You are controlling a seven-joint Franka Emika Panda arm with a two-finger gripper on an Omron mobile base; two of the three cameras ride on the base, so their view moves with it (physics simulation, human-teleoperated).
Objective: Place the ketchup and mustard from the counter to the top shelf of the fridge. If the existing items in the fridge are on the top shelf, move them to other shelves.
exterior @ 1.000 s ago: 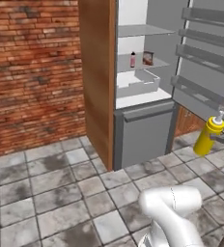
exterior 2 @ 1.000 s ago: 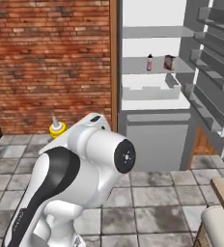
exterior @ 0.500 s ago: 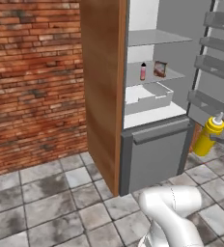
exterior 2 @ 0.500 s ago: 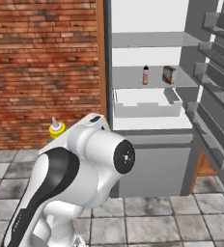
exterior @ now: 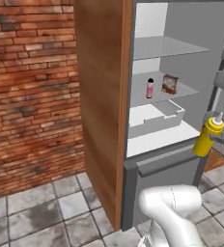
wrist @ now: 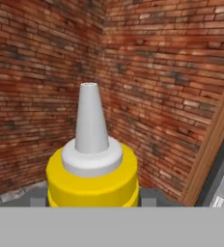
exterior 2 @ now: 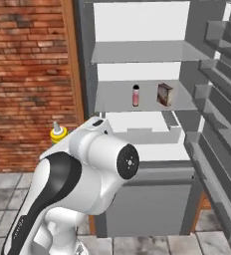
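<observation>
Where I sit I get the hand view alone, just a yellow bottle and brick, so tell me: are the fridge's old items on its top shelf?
Observer: No. The pink bottle and the reddish-brown box stand side by side on the second shelf, one below the top shelf.
Operator: How high is the mustard against those shelves?
Observer: The mustard, gripped in the claw, hangs in front of the open fridge, about level with the white drawer tray, well under the top shelf.
</observation>
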